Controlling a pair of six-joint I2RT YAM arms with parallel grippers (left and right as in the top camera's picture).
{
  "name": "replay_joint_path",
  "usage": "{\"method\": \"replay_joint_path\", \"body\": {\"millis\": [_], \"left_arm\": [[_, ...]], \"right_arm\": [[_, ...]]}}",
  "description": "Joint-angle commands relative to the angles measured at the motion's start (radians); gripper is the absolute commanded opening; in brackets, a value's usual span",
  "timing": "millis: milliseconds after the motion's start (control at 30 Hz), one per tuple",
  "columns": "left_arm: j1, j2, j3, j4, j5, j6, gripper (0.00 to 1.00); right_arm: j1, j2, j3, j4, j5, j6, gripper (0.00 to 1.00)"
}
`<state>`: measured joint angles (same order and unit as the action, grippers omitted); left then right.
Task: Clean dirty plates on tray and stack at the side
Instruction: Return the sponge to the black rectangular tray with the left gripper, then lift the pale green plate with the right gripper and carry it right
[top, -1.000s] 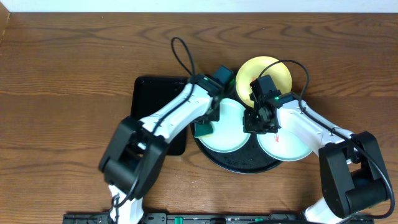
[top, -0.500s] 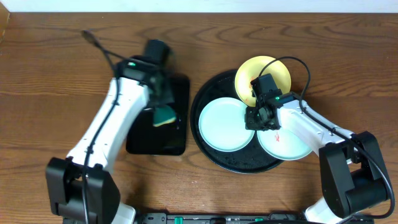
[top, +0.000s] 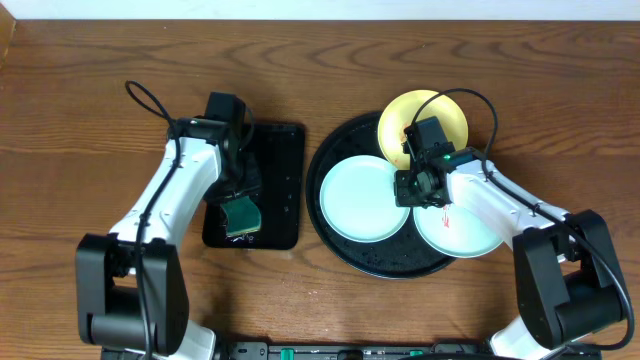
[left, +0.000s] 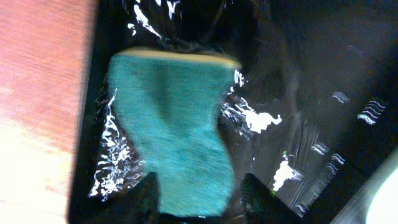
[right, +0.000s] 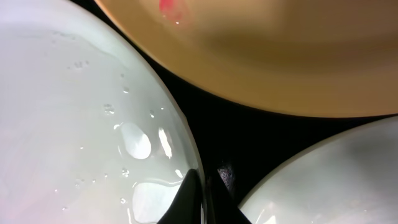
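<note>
Left hand (left: 200, 190) parted — scrubby green sponge (left: 174, 124) (rectangular).

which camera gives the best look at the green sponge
The left wrist view: the green sponge is large and close, lying in the wet rectangular black tray. The overhead view shows it only as a small green patch on that tray. The right wrist view shows only plates, no sponge.

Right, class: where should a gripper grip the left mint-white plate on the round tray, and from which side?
Probably its thin rim, from the right: the left plate lies flat, and the shut right gripper already pinches its right edge.
</note>
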<state>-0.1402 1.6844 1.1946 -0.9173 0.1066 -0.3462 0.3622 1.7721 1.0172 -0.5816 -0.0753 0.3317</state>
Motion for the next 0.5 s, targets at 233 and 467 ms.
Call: {"method": "replay_joint_path", "body": {"millis": [233,467], "left_arm": [[0.003,-0.29,0.055,-0.017,0.136,0.064,0.59],[0.021,-0.511,0.055,-0.016,0.133,0.076,0.66]], "right_arm": [[0.006,-0.147,0.23,-0.092,0.018,-0.06,0.01],[0.078,-0.147,0.383,-0.058,0.019,-0.086,0.01]]}}
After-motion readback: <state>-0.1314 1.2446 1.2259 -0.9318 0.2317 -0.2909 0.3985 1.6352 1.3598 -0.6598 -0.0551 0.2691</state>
